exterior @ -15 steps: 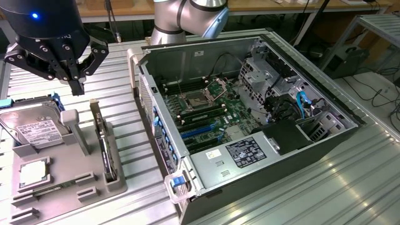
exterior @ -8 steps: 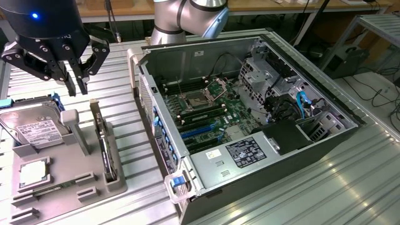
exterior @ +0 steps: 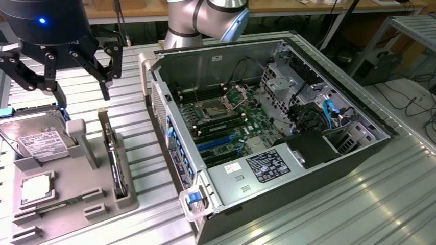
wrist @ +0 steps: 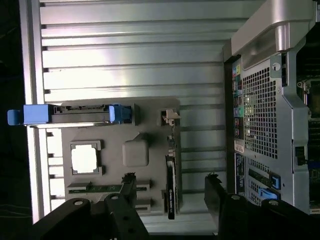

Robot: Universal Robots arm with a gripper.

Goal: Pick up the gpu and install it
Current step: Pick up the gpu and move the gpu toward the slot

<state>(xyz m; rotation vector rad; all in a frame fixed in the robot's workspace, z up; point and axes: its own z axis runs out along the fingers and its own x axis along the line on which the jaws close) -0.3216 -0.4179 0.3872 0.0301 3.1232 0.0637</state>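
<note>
- Slatted metal worktop carries everything I can see.
- Open computer case lies on its side just beside the grey tray, on the exterior view's right of it, motherboard exposed.
- Arm rises behind the case, further from the tray than the case wall is.
- Tray sits flat on the worktop with parts slotted in it.
- Fingers are spread wide and pinch nothing. They hover above the far end of the tray, clear of every part. In my wrist view the card lines up between them.
- Hard drive leans in the tray's far corner, white label facing sideways.
- gpu stands on edge in the tray slot nearest the case, untouched and not yet lifted.
- Processor chip lies flat in a square tray pocket, nearer than the hard drive.
- Thin green strip sits in a tray slot just beside the chip.
</note>
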